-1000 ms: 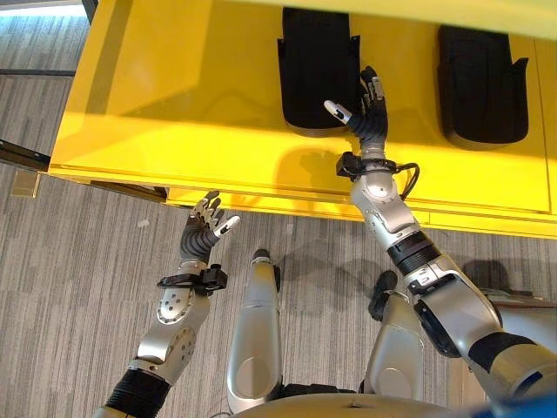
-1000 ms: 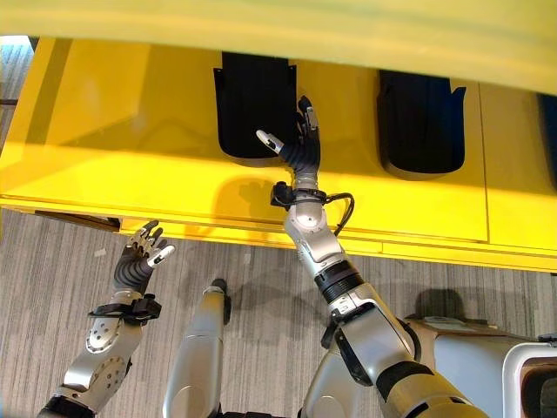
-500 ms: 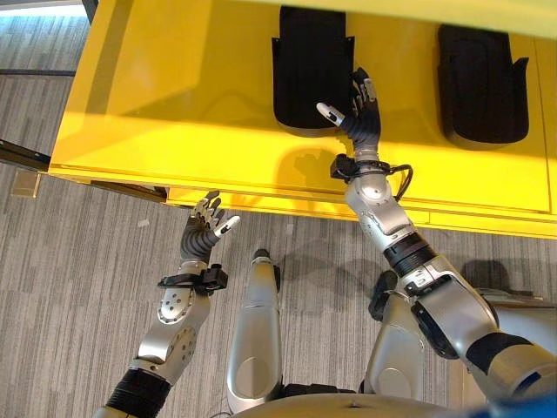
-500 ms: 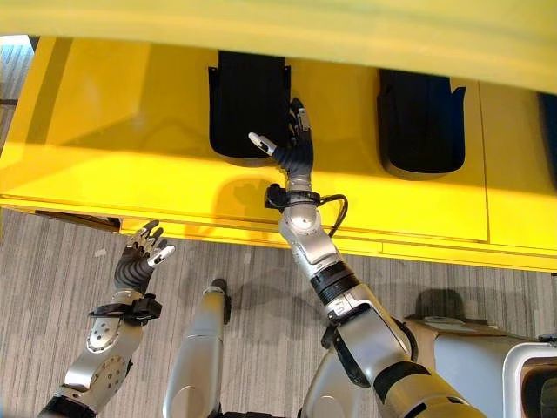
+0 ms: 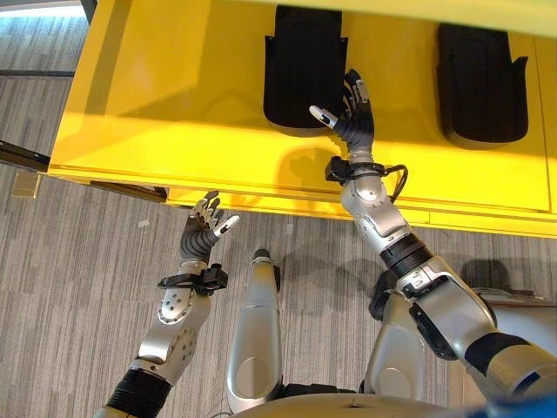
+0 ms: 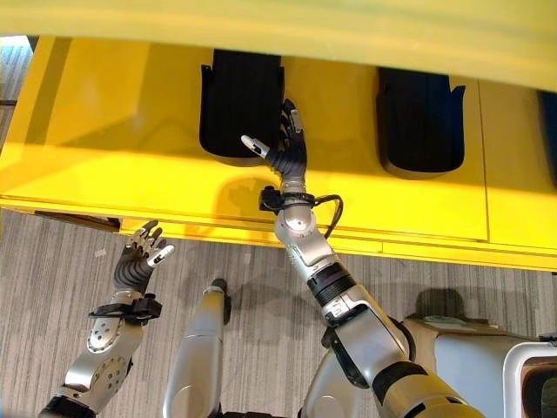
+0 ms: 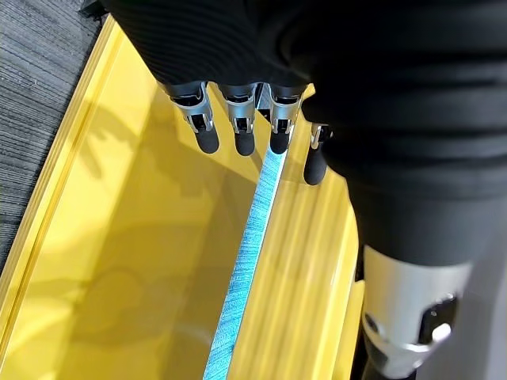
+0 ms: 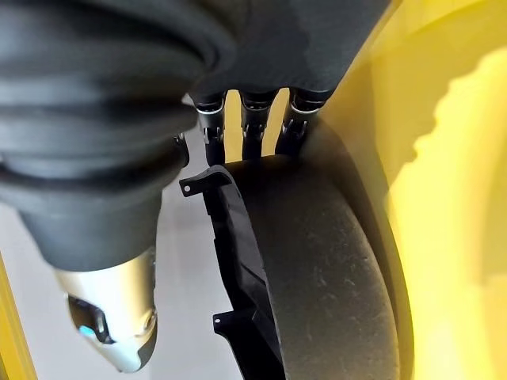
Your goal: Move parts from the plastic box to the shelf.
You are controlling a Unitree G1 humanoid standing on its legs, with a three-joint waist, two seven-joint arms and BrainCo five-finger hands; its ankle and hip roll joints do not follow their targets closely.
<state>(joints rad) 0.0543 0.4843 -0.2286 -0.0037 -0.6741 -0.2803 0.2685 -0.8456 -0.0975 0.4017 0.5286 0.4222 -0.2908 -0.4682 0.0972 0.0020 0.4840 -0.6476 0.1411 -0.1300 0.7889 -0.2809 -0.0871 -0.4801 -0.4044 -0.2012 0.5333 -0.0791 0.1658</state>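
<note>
A black moulded part (image 5: 296, 70) lies on the yellow shelf (image 5: 174, 113), with a second black part (image 5: 481, 83) further right on the same level. My right hand (image 5: 352, 122) is open, its straight fingers against the right edge of the first part, thumb spread left over the part's near end. In the right wrist view its fingertips (image 8: 253, 119) meet the part's curved rim (image 8: 317, 261). My left hand (image 5: 202, 231) is open and holds nothing, above the floor just in front of the shelf's edge; its fingers (image 7: 238, 119) point at the shelf.
An upper yellow level (image 6: 348, 35) overhangs the top of the view. A pale box corner (image 6: 522, 370) shows at the lower right. A dark frame bar (image 5: 22, 157) runs under the shelf's left end. Grey striped carpet (image 5: 78, 252) lies in front.
My right hand has moved left along the shelf, and the first black part has slid left with it. The left hand has stayed put.
</note>
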